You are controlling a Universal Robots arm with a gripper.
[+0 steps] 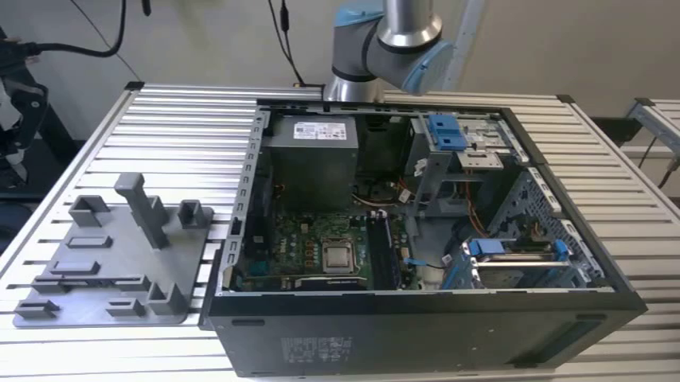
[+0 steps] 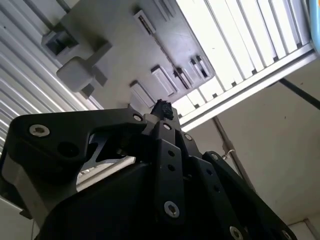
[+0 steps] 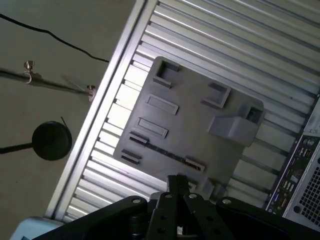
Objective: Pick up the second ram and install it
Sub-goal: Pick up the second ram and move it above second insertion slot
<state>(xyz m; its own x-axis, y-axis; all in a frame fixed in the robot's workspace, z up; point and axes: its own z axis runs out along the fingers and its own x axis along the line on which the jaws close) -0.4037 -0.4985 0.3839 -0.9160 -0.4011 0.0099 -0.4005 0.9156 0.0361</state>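
My gripper (image 3: 178, 181) hangs above the grey parts fixture (image 3: 190, 130) on the slatted table, off to the side of the open computer case. In both wrist views its black fingers (image 2: 162, 109) meet at the tips with nothing between them. The fixture (image 1: 107, 263) lies at the exterior view's left, and one pair of its slots holds a thin ram stick; its other slots and pockets look bare. The second ram is in view, standing in the fixture's slots. Inside the case, the long memory slots (image 1: 384, 251) run beside the processor socket (image 1: 338, 256); I cannot tell what stands in them.
The open black case (image 1: 425, 318) lies on the slatted aluminium table (image 1: 181, 119), with a power supply (image 1: 310, 159) at the back and blue drive clips (image 1: 447, 131). The arm's blue-capped joints (image 1: 388, 40) rise behind the case. A tall post (image 1: 143, 207) stands on the fixture.
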